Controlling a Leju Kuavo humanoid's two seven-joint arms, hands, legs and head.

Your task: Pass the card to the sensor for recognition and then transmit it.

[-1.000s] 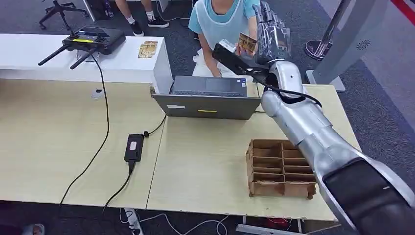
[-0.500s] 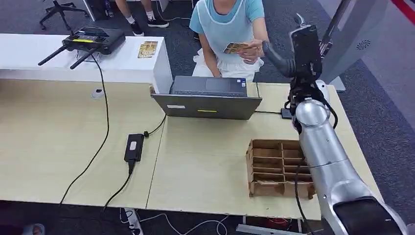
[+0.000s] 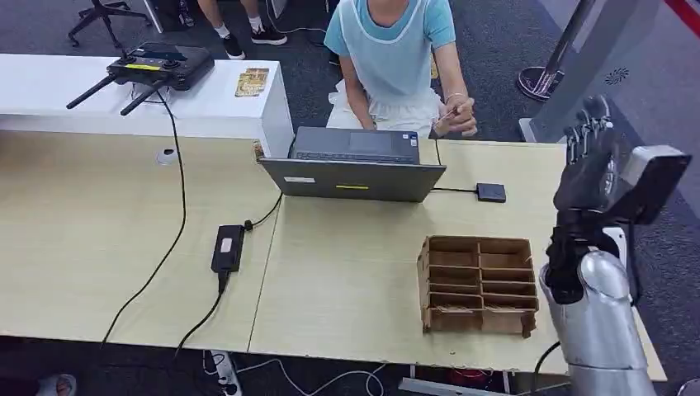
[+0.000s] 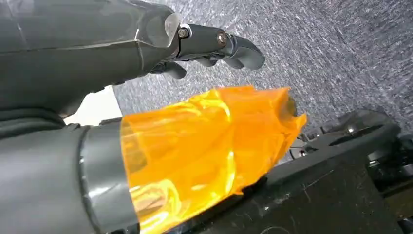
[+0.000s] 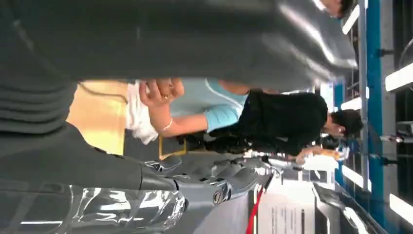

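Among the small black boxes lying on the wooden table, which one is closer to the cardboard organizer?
The small black box right of the laptop, behind the cardboard organizer. The other, the black power adapter, lies farther left, cable attached.

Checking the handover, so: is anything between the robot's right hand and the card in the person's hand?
Nothing visible. The right hand is raised beside the pale wooden table, holding nothing; the small brown card is in the person's hand past its far edge, open air between.
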